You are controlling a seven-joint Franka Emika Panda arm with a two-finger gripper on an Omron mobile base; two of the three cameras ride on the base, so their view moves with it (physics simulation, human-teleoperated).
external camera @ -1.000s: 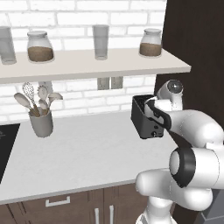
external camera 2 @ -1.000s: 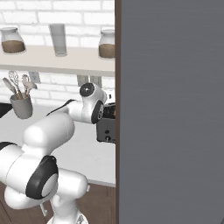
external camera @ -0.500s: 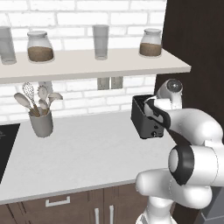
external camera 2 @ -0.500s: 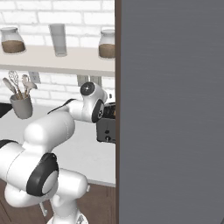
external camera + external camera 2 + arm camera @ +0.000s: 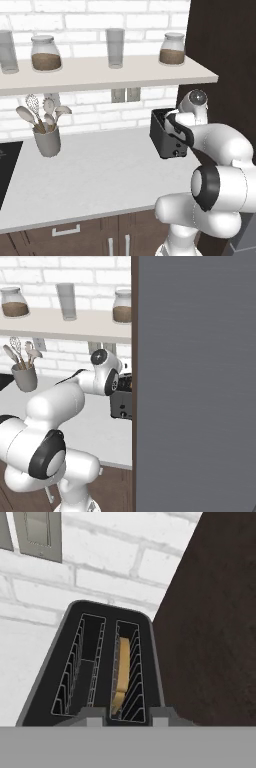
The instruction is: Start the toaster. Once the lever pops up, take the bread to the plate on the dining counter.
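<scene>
the tool (image 5: 121,716), jaws parted narrowly and holding nothing, has crept nearer the toaster (image 5: 95,667) at 6 o'clock, so grabbing the bread (image 5: 121,672) in the right slot looks next.

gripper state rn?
Gripper: over the toaster, above the slot with the bread; open or closed cannot be told, holds nothing visible.

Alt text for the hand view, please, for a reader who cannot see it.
Looking down into a black boxy toaster: a pale tan bread slice stands in its right slot, the left slot empty. White brick wall behind, dark brown panel to the right.
</scene>
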